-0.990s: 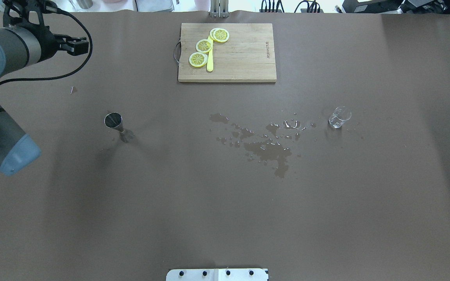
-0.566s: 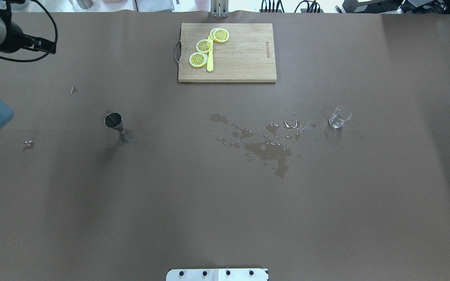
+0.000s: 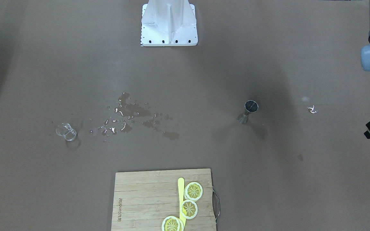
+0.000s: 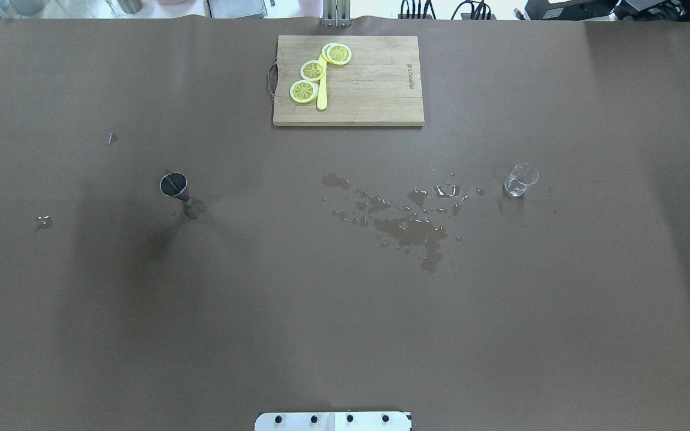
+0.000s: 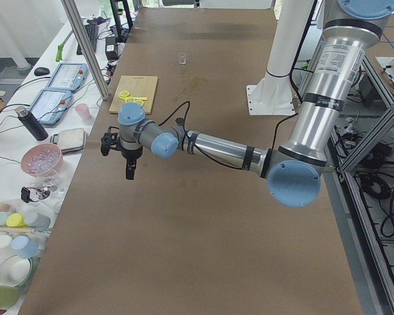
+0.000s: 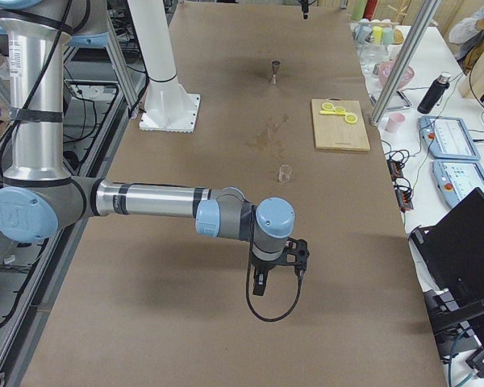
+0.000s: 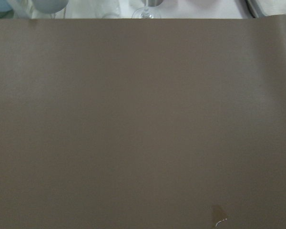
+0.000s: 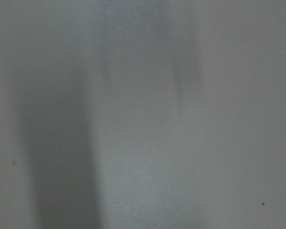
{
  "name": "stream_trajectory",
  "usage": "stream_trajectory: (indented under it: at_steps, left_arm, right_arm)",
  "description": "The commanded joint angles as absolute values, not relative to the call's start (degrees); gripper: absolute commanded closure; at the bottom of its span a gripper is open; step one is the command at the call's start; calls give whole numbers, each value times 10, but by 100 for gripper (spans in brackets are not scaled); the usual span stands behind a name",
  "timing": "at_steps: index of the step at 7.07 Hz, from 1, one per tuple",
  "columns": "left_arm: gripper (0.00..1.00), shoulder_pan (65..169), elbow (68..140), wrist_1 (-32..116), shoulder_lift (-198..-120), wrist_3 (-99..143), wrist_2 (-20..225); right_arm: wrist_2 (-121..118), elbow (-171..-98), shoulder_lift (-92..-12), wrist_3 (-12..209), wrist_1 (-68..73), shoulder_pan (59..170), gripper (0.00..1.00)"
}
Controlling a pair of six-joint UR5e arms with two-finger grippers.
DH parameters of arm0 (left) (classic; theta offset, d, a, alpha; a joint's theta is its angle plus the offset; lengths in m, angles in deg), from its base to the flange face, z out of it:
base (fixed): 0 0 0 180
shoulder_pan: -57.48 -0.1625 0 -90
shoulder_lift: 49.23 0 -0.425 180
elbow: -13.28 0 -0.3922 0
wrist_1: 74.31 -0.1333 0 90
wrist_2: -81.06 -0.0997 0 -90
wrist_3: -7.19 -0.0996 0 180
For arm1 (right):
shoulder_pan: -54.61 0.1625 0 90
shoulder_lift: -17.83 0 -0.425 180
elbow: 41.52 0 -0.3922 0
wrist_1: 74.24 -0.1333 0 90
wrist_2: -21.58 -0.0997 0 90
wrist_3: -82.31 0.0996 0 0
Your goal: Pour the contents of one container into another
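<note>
A steel jigger [image 4: 175, 186] [image 3: 248, 111] stands upright on the brown table, left of centre in the overhead view. A small clear glass beaker [image 4: 521, 180] [image 3: 66, 132] stands far to its right, apart from it. Neither gripper is near either container. My left gripper [image 5: 129, 173] hangs pointing down over the table's left end and shows only in the exterior left view, so I cannot tell its state. My right gripper [image 6: 259, 288] hovers low over the table's right end, seen only in the exterior right view, and I cannot tell its state either. Both wrist views show bare table.
A puddle of spilled liquid [image 4: 412, 226] spreads between the two containers. A wooden cutting board [image 4: 375, 90] with lemon slices [image 4: 312, 70] and a yellow knife lies at the far middle. A small droplet [image 4: 44, 221] lies left of the jigger. The robot's base [image 3: 169, 24] is mid-table.
My left arm has swung out to the left and left the overhead view; only a black part of its wrist shows at the left edge. The jigger and beaker have not moved.
</note>
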State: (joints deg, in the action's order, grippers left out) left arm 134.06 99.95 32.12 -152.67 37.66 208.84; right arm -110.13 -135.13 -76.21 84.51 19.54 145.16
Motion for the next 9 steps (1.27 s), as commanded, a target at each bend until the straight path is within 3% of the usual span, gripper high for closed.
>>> stream_trajectory:
  at_steps: [1, 4, 9]
  left_arm:
    - [1, 1382, 1009, 314, -1470, 307, 2113]
    - [1, 1460, 1011, 277, -1418, 120, 2161]
    - [1, 1509, 1058, 256, -1353, 102, 2191]
  right_arm:
    - [-1101, -1351, -762, 845, 195, 1451, 0]
    - [-1102, -1351, -762, 845, 195, 1451, 0]
    - [-1102, -1351, -762, 845, 195, 1450, 0]
